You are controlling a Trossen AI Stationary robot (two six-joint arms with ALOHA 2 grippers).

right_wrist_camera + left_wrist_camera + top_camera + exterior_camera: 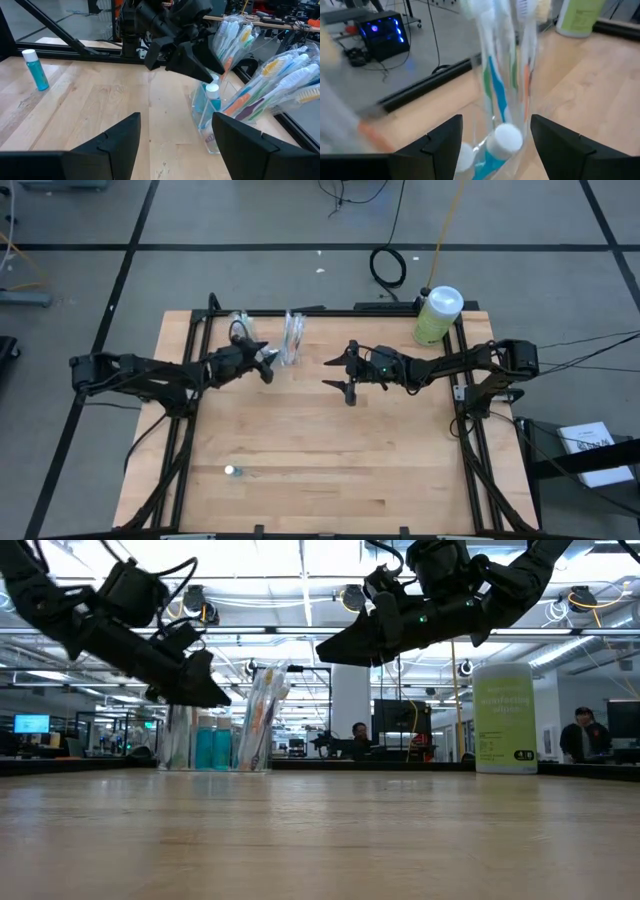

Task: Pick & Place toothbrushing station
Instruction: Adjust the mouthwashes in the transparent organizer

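High view: left gripper [266, 363], fingers spread, hovers beside the clear toothbrush holder [292, 338]; light, slippery, tippy, best pinched across one wall. Right gripper [345, 375] waits, fingers spread

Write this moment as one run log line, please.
left gripper: open, at toothbrushing station | right gripper: open, above mid-table | station: upright, not grasped

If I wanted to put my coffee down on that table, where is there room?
The bare wood across the table's near half is free, apart from a small blue bottle near the left. The far edge is crowded: the toothbrushing station with the left gripper at it, the right gripper mid-table with open jaws, and a green bottle in the far right corner.
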